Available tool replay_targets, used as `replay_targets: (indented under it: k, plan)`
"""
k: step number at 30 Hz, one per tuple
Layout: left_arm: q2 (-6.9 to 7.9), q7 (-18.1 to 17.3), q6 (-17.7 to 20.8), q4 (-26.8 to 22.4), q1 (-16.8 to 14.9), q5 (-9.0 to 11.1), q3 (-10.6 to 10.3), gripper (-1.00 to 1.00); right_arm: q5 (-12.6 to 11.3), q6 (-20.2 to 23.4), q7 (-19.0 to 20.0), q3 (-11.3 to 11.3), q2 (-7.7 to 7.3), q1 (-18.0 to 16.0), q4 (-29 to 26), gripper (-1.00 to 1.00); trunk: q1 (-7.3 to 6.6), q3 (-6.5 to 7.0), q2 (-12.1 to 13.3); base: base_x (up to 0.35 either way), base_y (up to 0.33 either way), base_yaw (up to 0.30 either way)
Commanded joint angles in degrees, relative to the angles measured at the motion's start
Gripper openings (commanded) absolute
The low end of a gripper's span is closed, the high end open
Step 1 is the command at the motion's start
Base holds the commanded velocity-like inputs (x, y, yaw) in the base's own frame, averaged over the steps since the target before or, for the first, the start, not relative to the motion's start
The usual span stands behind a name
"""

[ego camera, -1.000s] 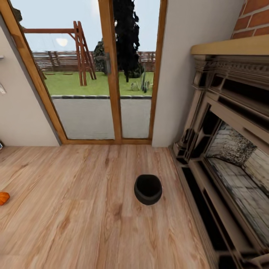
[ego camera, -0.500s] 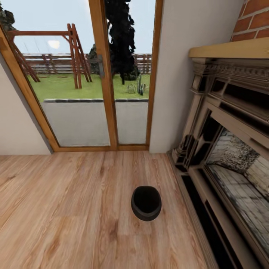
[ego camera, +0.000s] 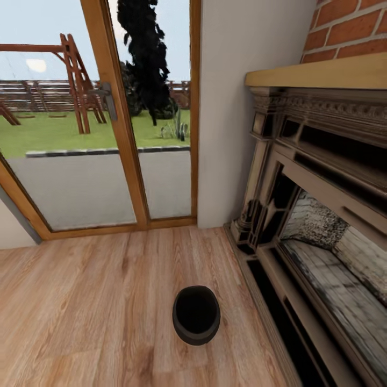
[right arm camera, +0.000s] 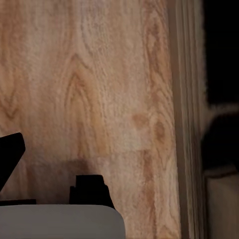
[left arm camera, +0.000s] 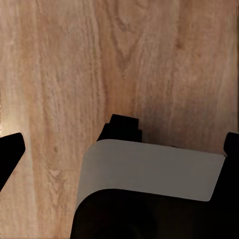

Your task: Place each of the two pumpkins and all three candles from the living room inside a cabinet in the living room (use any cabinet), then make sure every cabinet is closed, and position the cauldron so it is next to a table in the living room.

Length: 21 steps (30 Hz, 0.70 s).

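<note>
Standing upright: cauldron [ego camera: 196, 314] on floor [ego camera: 86, 312] | fireplace [ego camera: 322, 215] cropped

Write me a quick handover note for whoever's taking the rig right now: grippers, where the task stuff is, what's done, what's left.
Grippers: the wrist views look down at bare wood floor; neither shows whether the left or right gripper is open or shut, and nothing is visibly held.
Cauldron: upright on the floor straight ahead, between the glass door and the fireplace, closer to the fireplace. No table beside it here.
Pumpkins, candles, cabinet: an earlier head view shows one pumpkin on the floor at the far left; the candles and cabinet are not seen, so their progress can't be judged.
Left: pick up or push the cauldron to a living room table; check that pumpkins and candles are stowed and every cabinet is closed.
</note>
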Motion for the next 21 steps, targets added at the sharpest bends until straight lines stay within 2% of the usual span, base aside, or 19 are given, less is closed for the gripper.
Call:
replay_targets:
  k: [1, 14, 21]
  plan:
    - [0.0, 0.0, 0.0, -0.01, 0.01, 0.0, -0.01, 1.0, 0.0, 0.03, 0.0, 0.0, 0.04, 0.01, 0.01, 1.0, 0.0, 0.02, 0.0, 0.32, 0.101, -0.082]
    - [0.0, 0.0, 0.0, -0.01, 0.01, 0.02, 0.01, 1.0, 0.08, 0.34, 0.0, 0.0, 0.01, 0.01, 0.01, 1.0, 0.0, 0.05, 0.0, 0.284, 0.16, -0.012]
    - [0.0, 0.0, 0.0, -0.01, 0.01, 0.0, -0.01, 1.0, 0.02, 0.23, 0.0, 0.0, 0.0, -0.01, 0.01, 1.0, 0.0, 0.05, 0.0, 0.071, 0.036, 0.0]
